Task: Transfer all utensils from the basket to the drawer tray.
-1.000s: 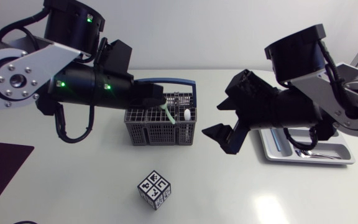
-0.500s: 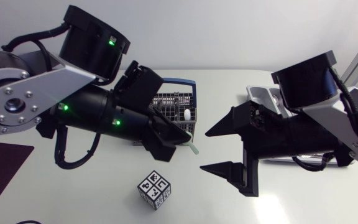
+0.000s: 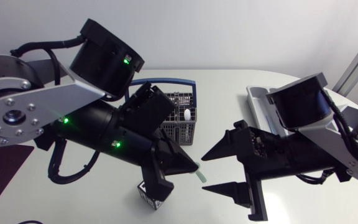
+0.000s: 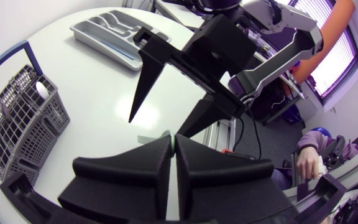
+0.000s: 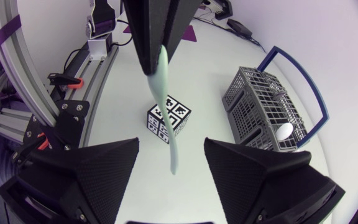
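Observation:
My left gripper [image 3: 188, 167] is shut on a pale green utensil [image 5: 166, 112], whose free end [image 3: 199, 175] pokes out past the fingertips above the table's front middle. In the left wrist view only a green sliver [image 4: 174, 139] shows between the closed fingers. My right gripper [image 3: 215, 170] faces it, open, its fingers on either side of the utensil's free end without touching it [image 5: 171, 144]. The grey wire basket [image 3: 180, 124] with a blue handle stands behind, with a white utensil [image 3: 186, 114] in it. The grey drawer tray [image 3: 258, 99] lies at the right, mostly hidden by my right arm.
A black-and-white marker cube [image 5: 168, 118] sits on the table under the two grippers, half hidden by my left gripper in the head view [image 3: 146, 193]. The basket [image 5: 260, 102] is beyond the cube.
My left arm lifted the green utensil out of the basket and carried it forward to the middle. My right arm came forward from beside the basket and its fingers have narrowed around the utensil's end.

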Robot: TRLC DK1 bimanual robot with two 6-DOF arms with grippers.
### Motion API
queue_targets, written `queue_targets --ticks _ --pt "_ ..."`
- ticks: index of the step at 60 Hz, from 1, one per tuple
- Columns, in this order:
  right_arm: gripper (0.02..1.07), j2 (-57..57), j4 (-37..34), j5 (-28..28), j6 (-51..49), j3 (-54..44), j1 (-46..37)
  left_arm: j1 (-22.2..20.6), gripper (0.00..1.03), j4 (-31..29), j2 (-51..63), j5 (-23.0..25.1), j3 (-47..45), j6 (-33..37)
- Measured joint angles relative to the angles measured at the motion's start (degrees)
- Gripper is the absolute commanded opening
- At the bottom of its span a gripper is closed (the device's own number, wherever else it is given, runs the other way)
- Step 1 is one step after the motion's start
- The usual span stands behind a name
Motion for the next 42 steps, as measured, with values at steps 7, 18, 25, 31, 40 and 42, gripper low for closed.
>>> queue_targets --ticks 7,18,25,31,40,42 --pt "0.41 -0.35 0.66 -0.15 -0.13 -0.55 1.25 0.00 0.04 -0.44 0.00 0.28 0.00 0.31" --pt "0.27 -0.35 0.72 -0.13 -0.13 -0.66 2.56 0.00 0.04 -0.46 0.00 1.18 0.00 0.39" --pt "0.25 -0.35 1.57 0.00 -0.13 -0.66 2.71 0.00 0.04 -0.68 0.00 1.38 0.00 0.39" --pt "0.21 -0.35 1.64 0.11 -0.13 -0.68 3.13 0.00 0.04 -0.81 -0.02 1.38 0.00 0.39" --pt "0.15 -0.39 1.70 0.28 -0.15 -0.68 3.37 0.00 0.04 -1.27 -0.26 1.57 0.00 0.39" --pt "0.12 -0.39 1.75 0.28 -0.15 -0.70 3.37 0.00 0.04 -1.33 -0.28 1.57 0.00 0.39"
